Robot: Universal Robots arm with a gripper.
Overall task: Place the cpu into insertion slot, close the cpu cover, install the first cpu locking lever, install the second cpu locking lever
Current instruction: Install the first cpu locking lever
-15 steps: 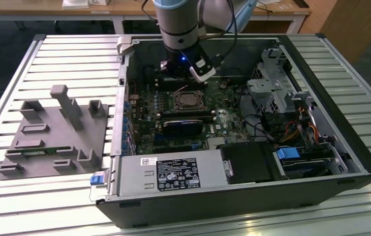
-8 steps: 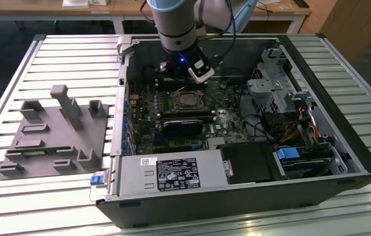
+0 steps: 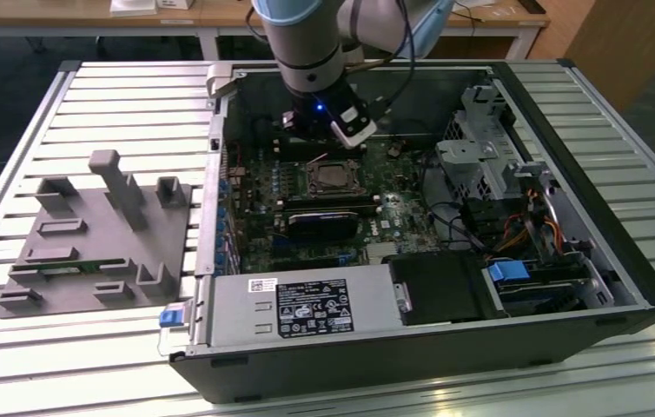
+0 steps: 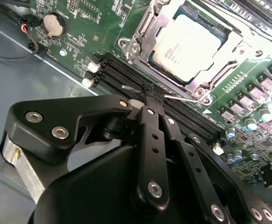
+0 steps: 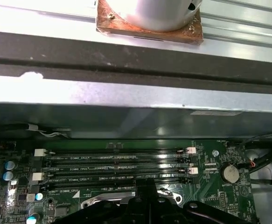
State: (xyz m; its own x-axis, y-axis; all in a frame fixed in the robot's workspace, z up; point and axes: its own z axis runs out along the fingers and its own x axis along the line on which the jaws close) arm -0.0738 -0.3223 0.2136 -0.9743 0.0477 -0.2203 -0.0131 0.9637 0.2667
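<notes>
Firstly, exterior view. An open computer case [image 3: 420, 369] lies on a slatted metal desk [image 3: 73, 104]. The arm [image 3: 304, 43] reaches down into it, and the pincer [image 3: 330, 139] hangs just above the insertion slot [image 3: 334, 178] on the motherboard [image 3: 264, 230]. A grey fixture [image 3: 95, 234] stands on the desk at the exterior view's left, apart from the case. A power supply [image 3: 304, 308] sits against the case's near wall. Wooden-topped furniture lines the room behind.

Second wrist view. The cpu [image 4: 187, 44] sits in the slot, its silver top showing through the window of the cpu cover [image 4: 147, 25], which appears to lie flat around it. The pincer's black fingers are drawn together with no gap seen between them. Their tips are just beside a thin wire locking lever [image 4: 182, 98] that runs from the slot's corner out over the memory slots [image 4: 112, 77]. Whether they touch or clasp the wire cannot be told. Judged from this, placing and covering are done and a lever step is in hand; which lever is unclear. Seating it would call for a steady, guided press in tight quarters.

First wrist view. Four memory slots and a coin cell [image 5: 230, 172] lie before the case wall [image 5: 126, 93]. Beyond it, on the desk, stands a metal cylinder [image 5: 149, 9] on a copper-coloured plate [image 5: 117, 28].
</notes>
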